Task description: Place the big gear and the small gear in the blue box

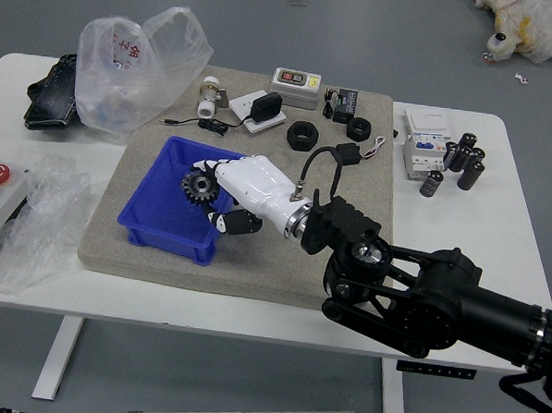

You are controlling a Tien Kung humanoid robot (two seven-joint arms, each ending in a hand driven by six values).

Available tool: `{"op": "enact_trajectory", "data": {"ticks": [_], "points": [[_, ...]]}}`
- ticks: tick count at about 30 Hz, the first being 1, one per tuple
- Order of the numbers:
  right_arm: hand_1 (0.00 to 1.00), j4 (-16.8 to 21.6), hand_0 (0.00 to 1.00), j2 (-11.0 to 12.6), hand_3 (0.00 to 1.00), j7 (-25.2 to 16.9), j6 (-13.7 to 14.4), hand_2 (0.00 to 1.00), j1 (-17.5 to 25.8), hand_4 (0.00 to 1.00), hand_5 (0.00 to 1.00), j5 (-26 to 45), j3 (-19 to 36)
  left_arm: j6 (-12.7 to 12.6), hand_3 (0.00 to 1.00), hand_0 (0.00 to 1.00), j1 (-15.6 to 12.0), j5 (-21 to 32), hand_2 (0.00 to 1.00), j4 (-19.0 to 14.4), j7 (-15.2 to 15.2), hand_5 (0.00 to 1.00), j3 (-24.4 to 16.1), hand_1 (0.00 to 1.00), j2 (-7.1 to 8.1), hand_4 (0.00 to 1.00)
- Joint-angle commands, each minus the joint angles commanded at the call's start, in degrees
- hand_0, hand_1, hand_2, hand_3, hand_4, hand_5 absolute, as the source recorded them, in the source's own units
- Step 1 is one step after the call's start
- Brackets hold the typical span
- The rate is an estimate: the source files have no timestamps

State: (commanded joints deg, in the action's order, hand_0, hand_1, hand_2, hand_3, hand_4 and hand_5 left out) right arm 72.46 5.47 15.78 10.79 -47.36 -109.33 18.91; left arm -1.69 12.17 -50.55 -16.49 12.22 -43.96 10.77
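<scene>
by the right hand (pixel 253 189), a dark toothed gear (pixel 201 187) is being gripped at the fingertips; whether big or small cannot be told. it is being held over the blue box (pixel 167 246), inside the walls as seen from above. for a gentle placing, it is needing to be lowered level, with the fingers being opened only once the floor is being touched.

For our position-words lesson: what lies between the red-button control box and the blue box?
The head view shows crumpled clear plastic, then a bare strip of mat beside the blue box.
</scene>
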Motion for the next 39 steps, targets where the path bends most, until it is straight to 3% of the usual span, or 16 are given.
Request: {"op": "enact_trajectory", "data": {"ticks": [5,6,11,12,17,18,23,24,29,30,35,36,39], "points": [[0.674,-1.27,0.407,-1.06,0.837,-0.05,0.13,0.864,-0.88,0.351,0.181,0.28,-0.87,0.09,0.664,0.666,-0.29,-0.59,0.606,-0.09,0.48,0.235,-0.71,0.627,0.09,0.683],[0.788,-1.28,0.417,-1.13,0.998,0.09,-0.03,0.998,-0.98,0.809,0.41,0.56,-1.03,0.14,0.663,0.666,-0.31,-0.73,0.605,-0.1,0.57,0.235,-0.85,0.627,0.07,0.682],[0.788,-0.8,0.417,-1.18,0.998,1.41,-1.64,0.998,-1.23,0.809,0.41,2.49,-2.03,0.36,0.663,0.666,-0.16,-1.02,0.605,-0.12,0.71,0.235,-1.1,0.627,-0.12,0.682],[0.787,-0.8,0.405,-1.21,0.998,1.66,-2.04,0.998,-1.25,0.957,0.523,2.78,-2.21,0.36,0.655,0.665,-0.09,-0.98,0.601,-0.11,0.66,0.235,-1.03,0.627,-0.16,0.682],[0.787,-0.97,0.405,-0.97,0.998,2.43,-2.91,0.998,-1.09,0.957,0.523,3.52,-2.32,0.45,0.655,0.665,0.17,-0.86,0.601,-0.08,0.52,0.235,-0.83,0.627,-0.19,0.682],[0.676,-0.98,0.39,-0.74,0.998,2.48,-2.61,0.998,-0.92,0.955,0.506,3.53,-1.84,0.51,0.647,0.657,0.18,-0.86,0.598,-0.09,0.56,0.237,-0.83,0.626,-0.18,0.681],[0.676,-1.81,0.39,1.02,0.998,2.77,0.35,0.998,0.24,0.955,0.506,3.54,2.29,0.71,0.647,0.657,0.03,-0.83,0.598,-0.11,0.78,0.237,-0.94,0.626,-0.24,0.681],[0.53,-2.3,0.321,1.41,0.973,2.79,1.04,0.886,0.44,0.817,0.335,3.6,3.15,0.75,0.638,0.656,-0.02,-0.86,0.597,-0.12,0.83,0.237,-1.0,0.627,-0.25,0.68],[0.53,-7.16,0.321,2.82,0.973,1.69,4.28,0.886,0.74,0.817,0.335,5.21,5.31,0.85,0.638,0.656,-0.09,-0.77,0.597,-0.12,0.89,0.237,-1.0,0.627,-0.3,0.68],[0.454,-8.29,0.295,3.0,0.812,1.43,4.61,0.737,0.73,0.764,0.287,5.83,4.99,0.86,0.618,0.657,-0.07,-0.77,0.595,-0.11,0.87,0.238,-0.99,0.626,-0.31,0.678],[0.454,-12.53,0.295,3.36,0.812,0.11,5.38,0.737,0.68,0.764,0.287,8.86,1.94,1.08,0.618,0.657,0.06,-0.8,0.595,-0.05,0.55,0.238,-1.02,0.626,-0.38,0.678],[0.42,-13.31,0.272,3.37,0.694,-0.17,5.4,0.651,0.61,0.717,0.266,9.37,1.06,1.24,0.618,0.659,0.08,-0.81,0.603,-0.05,0.43,0.255,-1.08,0.62,-0.39,0.687],[0.42,-15.14,0.272,3.41,0.694,-0.74,5.25,0.651,0.43,0.717,0.266,10.21,-1.12,1.58,0.618,0.659,0.09,-0.82,0.603,-0.05,0.14,0.255,-1.24,0.62,-0.4,0.687]]}}
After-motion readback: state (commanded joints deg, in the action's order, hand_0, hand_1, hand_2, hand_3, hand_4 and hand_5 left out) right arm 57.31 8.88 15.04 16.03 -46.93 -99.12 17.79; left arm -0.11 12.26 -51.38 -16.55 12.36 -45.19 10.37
